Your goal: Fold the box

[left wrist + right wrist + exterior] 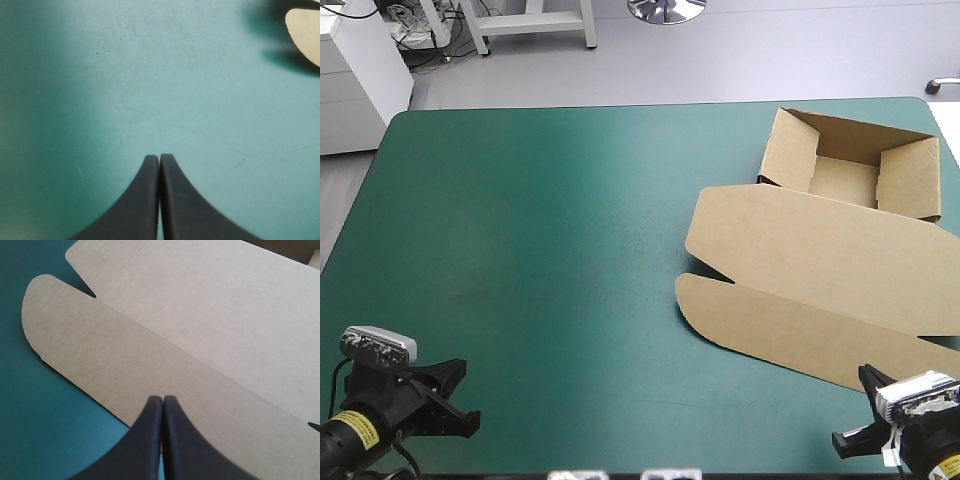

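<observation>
Right wrist view: box (200,335) lies just ahead of right pincer (163,398), closed and empty.

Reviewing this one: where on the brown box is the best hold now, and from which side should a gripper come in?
Probably the lid's front flap, on its near edge, approached low from the robot's side. There the box lies flat with a free rounded edge on the teal-green cover. The right gripper, jaws shut, sits right at it. The raised tray lies farther off.
</observation>
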